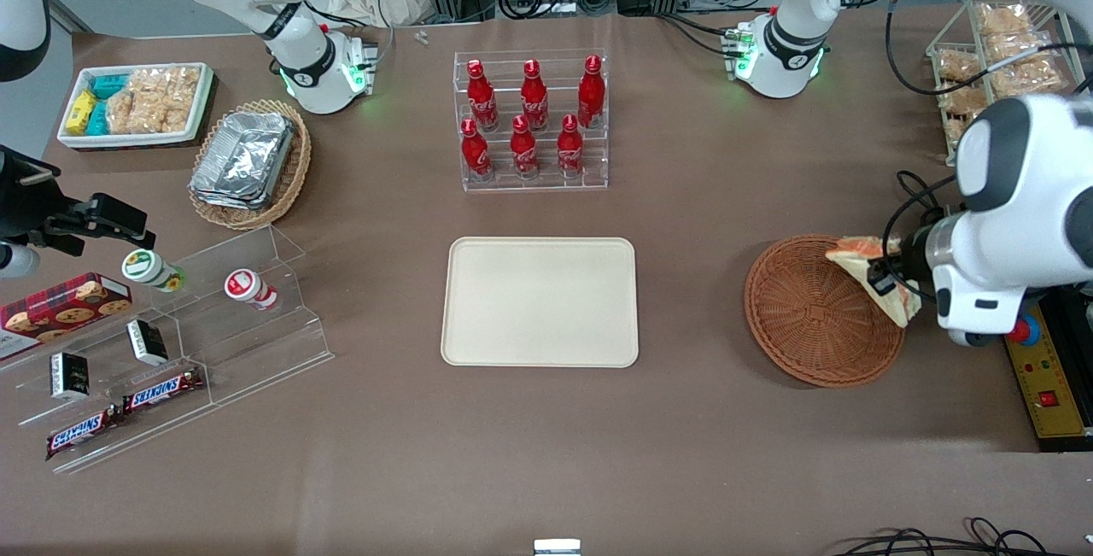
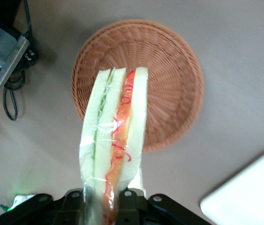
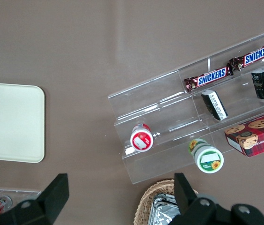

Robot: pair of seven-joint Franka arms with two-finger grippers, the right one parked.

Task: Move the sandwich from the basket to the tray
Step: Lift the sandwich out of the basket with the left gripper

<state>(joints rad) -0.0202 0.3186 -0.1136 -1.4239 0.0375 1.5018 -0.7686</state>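
From the front, the hand (image 1: 881,279) hangs over the working-arm edge of the basket (image 1: 811,317), pinching the sandwich (image 1: 862,253) clear of the weave. The wedge lies roughly level, its long axis running from the hand toward the parked arm's end of the tabletop (image 1: 683,419); its tip seems to sit above the basket's rim, though the arm hides part of it. The basket holds nothing else. The tray (image 1: 540,301) lies bare, well apart from the basket, with open tabletop between them.

In the left wrist view, the fingers (image 2: 127,201) press on the sandwich's (image 2: 115,136) wide end; its white slices and red-orange stripe run lengthwise away from them, over the basket (image 2: 169,84). A corner of the tray (image 2: 249,197) shows near the basket.

In the right wrist view, only the tray's (image 3: 10,122) end shows, bare.
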